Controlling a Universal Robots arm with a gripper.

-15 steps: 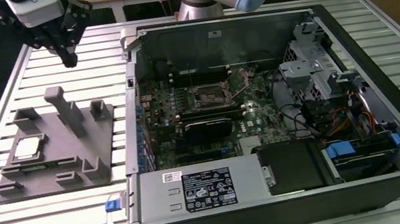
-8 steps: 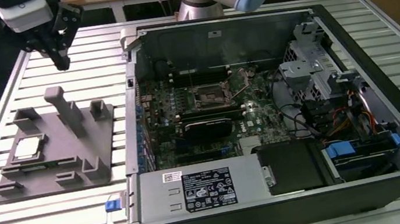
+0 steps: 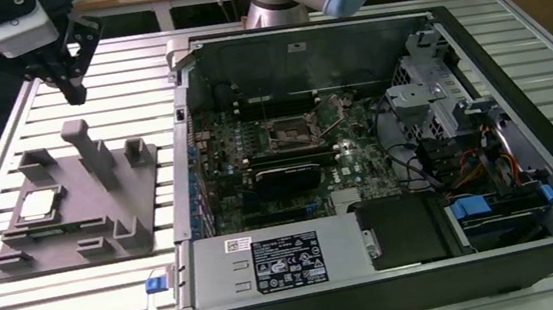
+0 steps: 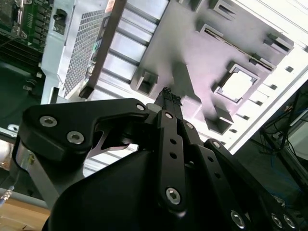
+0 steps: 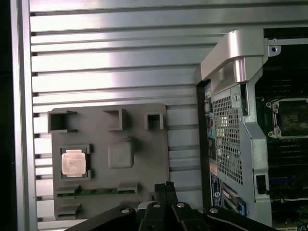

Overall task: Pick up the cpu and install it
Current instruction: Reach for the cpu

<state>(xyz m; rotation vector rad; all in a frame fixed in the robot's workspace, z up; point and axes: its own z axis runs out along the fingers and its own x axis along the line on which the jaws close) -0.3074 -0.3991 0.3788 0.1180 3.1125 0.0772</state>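
The cpu [image 3: 36, 205] is a small square chip with a pale silvery top. It lies flat in a recess of the grey plastic fixture [image 3: 102, 228] on the exterior view's left. It also shows in both wrist views [image 4: 239, 84] [image 5: 73, 162]. My gripper [image 3: 73, 92] hangs well above the right part of the fixture, apart from the cpu. Its dark fingers [image 4: 168, 98] [image 5: 166, 188] are pressed together, shut on nothing. The open cpu socket [image 3: 289, 129] sits in the middle of the motherboard inside the computer case [image 3: 179, 136].
The open case lies on its side on the slatted metal table [image 3: 124, 71], with a power supply [image 3: 270, 263], drive cage [image 3: 431, 101] and cables [image 3: 485, 166] inside. Upright posts [image 3: 92, 152] rise from the fixture. Bare slats stretch behind and in front of the fixture.
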